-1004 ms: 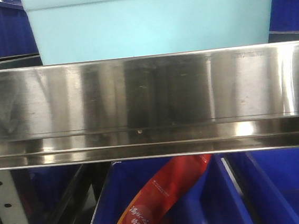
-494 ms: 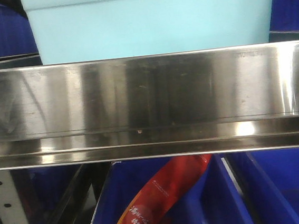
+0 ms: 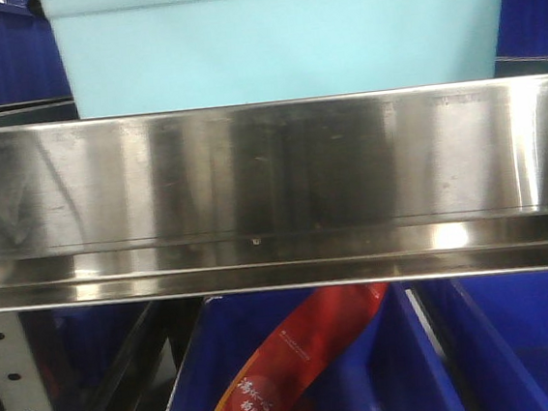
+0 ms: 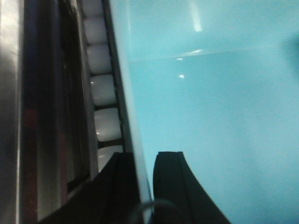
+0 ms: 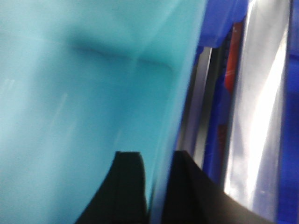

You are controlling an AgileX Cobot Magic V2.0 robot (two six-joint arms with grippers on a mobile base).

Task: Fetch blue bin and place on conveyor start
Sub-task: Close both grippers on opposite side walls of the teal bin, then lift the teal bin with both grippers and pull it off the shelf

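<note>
Left hand (image 4: 144,186) pinching light blue bin (image 4: 210,116) rim, right hand (image 5: 156,191) likewise

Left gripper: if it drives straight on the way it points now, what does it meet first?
The light blue bin. The left gripper straddles its side wall, so going on seats the wall deeper between the fingers; the inner finger probably reaches the bin's floor next, depth unclear.

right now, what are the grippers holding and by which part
The light blue bin, by its side walls at the rim: the left gripper and the right gripper each pinch a wall, one finger inside, one outside.
</note>
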